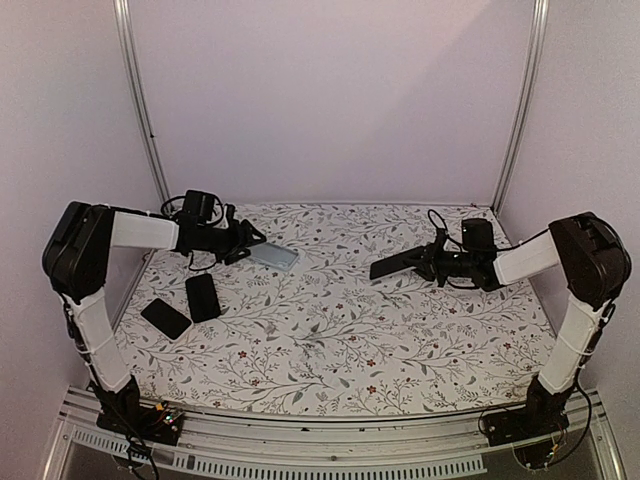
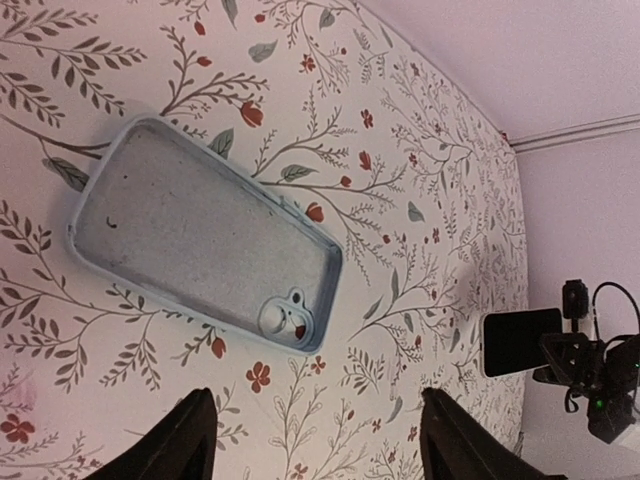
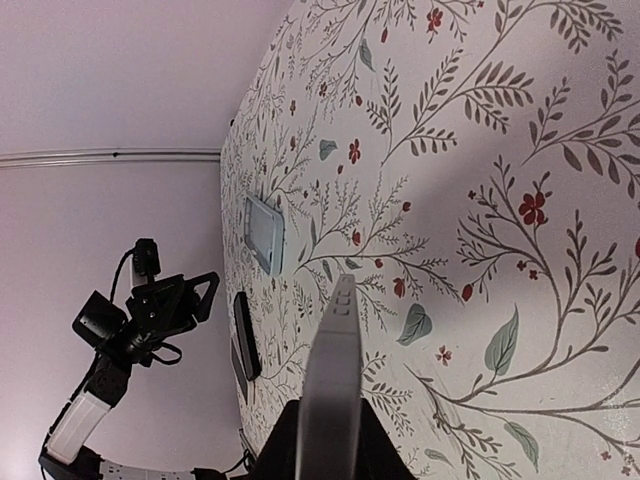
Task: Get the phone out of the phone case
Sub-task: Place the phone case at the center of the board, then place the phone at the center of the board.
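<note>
The light blue phone case (image 2: 205, 235) lies empty on the flowered table, inner side up, with its camera hole at the end away from my left gripper. My left gripper (image 2: 315, 445) hovers just short of the case's end, open, with nothing between its fingers (image 2: 185, 440). In the top view the case (image 1: 275, 254) sits right in front of the left gripper (image 1: 248, 243). My right gripper (image 1: 432, 262) holds the phone (image 1: 398, 264) above the table at the right. In the right wrist view the phone (image 3: 335, 370) shows edge-on, with the right gripper (image 3: 325, 435) shut on it.
Two other black phones (image 1: 203, 296) (image 1: 166, 318) lie side by side at the table's left, near the left arm. The enclosure's walls and metal posts (image 1: 140, 100) ring the table on three sides.
</note>
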Action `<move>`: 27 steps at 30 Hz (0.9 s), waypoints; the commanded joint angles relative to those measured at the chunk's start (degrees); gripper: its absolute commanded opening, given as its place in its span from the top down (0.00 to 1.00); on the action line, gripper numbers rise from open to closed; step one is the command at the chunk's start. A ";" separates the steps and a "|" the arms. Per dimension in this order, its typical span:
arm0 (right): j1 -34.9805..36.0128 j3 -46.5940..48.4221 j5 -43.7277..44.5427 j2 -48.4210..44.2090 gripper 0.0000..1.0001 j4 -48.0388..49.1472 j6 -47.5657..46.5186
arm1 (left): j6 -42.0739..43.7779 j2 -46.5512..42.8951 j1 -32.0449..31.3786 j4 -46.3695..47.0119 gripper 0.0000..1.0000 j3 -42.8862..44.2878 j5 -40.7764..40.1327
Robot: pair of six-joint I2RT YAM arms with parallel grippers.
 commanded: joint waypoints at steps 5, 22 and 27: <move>-2.30 6.45 -5.47 5.89 0.86 -1.17 -2.21 | -0.64 -8.65 -0.06 3.60 0.30 -5.55 3.04; -4.23 11.22 -4.66 8.94 0.55 -12.18 -6.51 | -3.70 -18.44 -2.09 6.23 0.29 -11.13 4.37; -4.22 10.01 -2.78 6.90 0.41 -16.28 -9.55 | -3.65 -19.89 -2.78 6.23 0.29 -11.68 3.98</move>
